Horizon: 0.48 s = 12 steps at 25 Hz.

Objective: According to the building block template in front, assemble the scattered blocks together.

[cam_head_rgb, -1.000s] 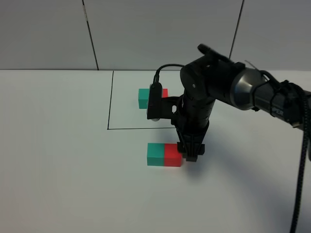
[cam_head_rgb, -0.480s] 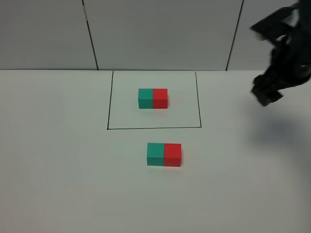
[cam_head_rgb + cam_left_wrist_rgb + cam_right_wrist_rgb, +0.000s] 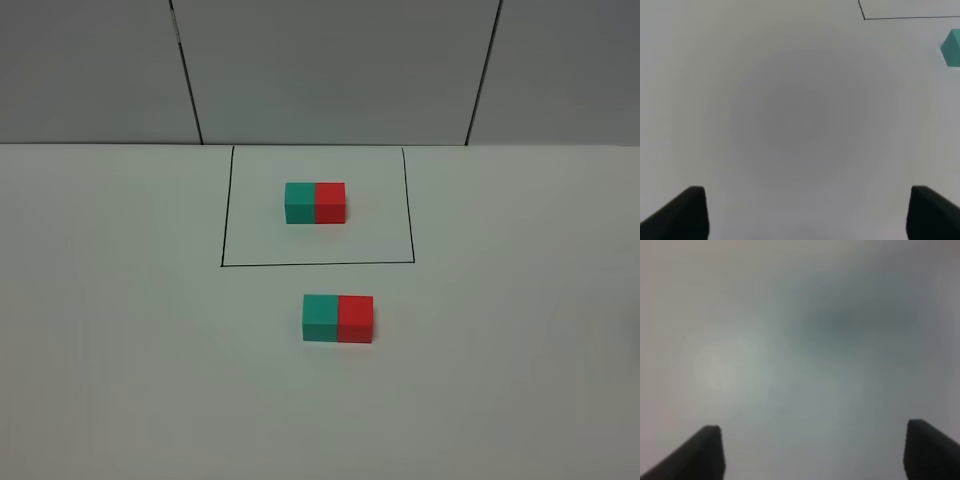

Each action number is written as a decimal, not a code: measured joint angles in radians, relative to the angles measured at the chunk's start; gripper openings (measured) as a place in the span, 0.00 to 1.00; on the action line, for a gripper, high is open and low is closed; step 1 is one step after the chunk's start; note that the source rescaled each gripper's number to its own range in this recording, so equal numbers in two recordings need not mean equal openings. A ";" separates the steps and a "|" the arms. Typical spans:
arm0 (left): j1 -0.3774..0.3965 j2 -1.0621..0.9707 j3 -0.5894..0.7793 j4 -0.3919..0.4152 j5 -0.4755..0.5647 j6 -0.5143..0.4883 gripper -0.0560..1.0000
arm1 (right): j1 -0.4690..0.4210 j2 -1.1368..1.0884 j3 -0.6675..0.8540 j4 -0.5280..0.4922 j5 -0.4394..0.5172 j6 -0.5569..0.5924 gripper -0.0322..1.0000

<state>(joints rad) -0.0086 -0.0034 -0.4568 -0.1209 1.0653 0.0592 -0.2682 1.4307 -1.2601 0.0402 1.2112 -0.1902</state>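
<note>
Lying nearest the high camera on the white table (image 3: 120, 380), the two loose cubes are seen pressed side by side as one short bar: the teal cube (image 3: 320, 318) on the left, the red cube (image 3: 355, 319) on the right, faces touching and edges level. The pair is placed just in front of the near line of the black frame (image 3: 222, 205), outside it. Inside the frame, farther back, the template (image 3: 315, 202) is set in the same order, teal left and red right, well clear of all the drawn lines. Beyond the table a grey panelled wall (image 3: 330, 70) is shown.

Neither arm is caught by the high view. In the left wrist view the left gripper (image 3: 805, 212) is shown with jaws spread wide over bare table, nothing between them; an edge of the teal cube and a corner of the frame are glimpsed. The right gripper (image 3: 812, 450) is likewise spread wide and empty, its surroundings blurred.
</note>
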 joint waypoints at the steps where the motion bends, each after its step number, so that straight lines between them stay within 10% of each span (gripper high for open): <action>1: 0.000 0.000 0.000 0.000 0.000 0.000 0.87 | -0.004 -0.065 0.055 -0.001 -0.001 0.013 0.96; 12: 0.000 0.000 0.000 0.000 0.000 0.000 0.87 | 0.034 -0.772 0.538 -0.040 -0.175 0.079 0.92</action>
<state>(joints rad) -0.0086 -0.0034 -0.4568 -0.1209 1.0653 0.0592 -0.2341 0.6583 -0.7219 0.0000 1.0358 -0.1116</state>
